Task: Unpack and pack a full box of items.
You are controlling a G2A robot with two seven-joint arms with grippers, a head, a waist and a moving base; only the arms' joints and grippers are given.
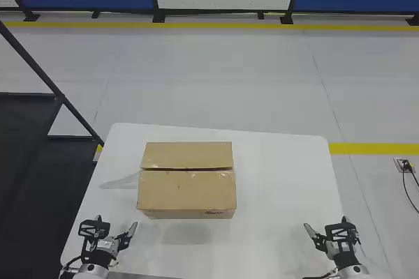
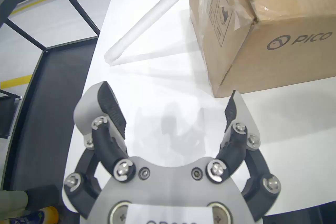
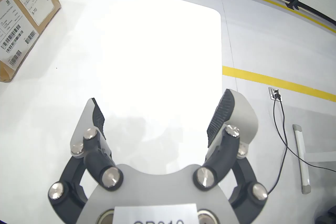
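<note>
A brown cardboard box [image 1: 187, 180] stands in the middle of the white table [image 1: 286, 188], its top flaps shut with a seam running across. A loose strip of clear tape [image 2: 155, 12] hangs from its left end down to the tabletop. The left wrist view takes in the box corner [image 2: 262, 20], and the right wrist view its labelled side [image 3: 23, 12]. My left gripper [image 1: 109, 231] [image 2: 168, 101] is open and empty at the table's near left corner. My right gripper [image 1: 331, 232] [image 3: 160, 109] is open and empty at the near right corner. Only the right one is well short of the box.
A dark metal rack [image 1: 21, 174] stands just left of the table. On the floor to the right lie a black cable [image 3: 283, 141], a wall socket plate [image 3: 274, 93] and a yellow floor line [image 1: 380, 148].
</note>
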